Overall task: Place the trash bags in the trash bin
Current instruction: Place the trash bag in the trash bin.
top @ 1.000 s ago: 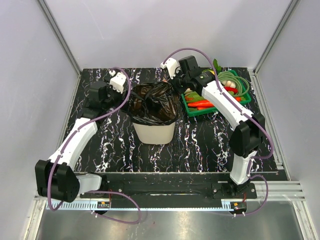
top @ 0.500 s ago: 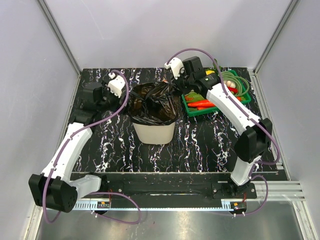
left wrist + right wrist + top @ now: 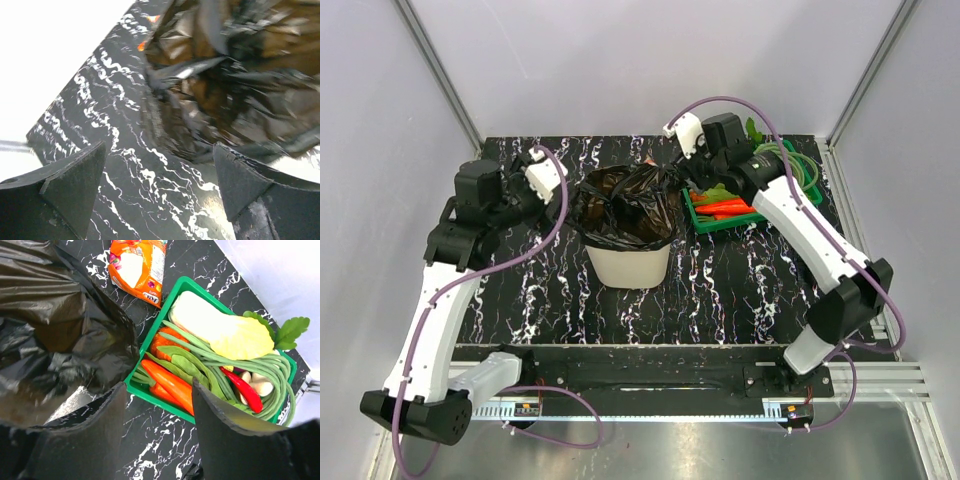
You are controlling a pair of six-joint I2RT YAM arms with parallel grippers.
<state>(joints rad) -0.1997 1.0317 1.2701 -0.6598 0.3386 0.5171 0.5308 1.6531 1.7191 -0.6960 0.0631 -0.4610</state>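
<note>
Trash bags [image 3: 625, 205] overhang trash bin [image 3: 628, 268] rim; left fingers [image 3: 65, 190], right fingers [image 3: 100, 435] spread, empty.

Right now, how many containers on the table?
2. A cream bin in the middle, a black bag draped over its rim; a green tray just right of it, holding vegetables. None seem hidden.

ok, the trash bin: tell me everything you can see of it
The trash bin is a cream plastic wastebasket that tapers toward its base. It stands upright near the middle of the black marbled table. Only its front wall shows. Glossy, crinkled black trash bags fill the mouth and drape over the rim, hiding it. The green tray sits close on its right, and the bag plastic reaches nearly to the tray's edge. Whether they touch is unclear.
</note>
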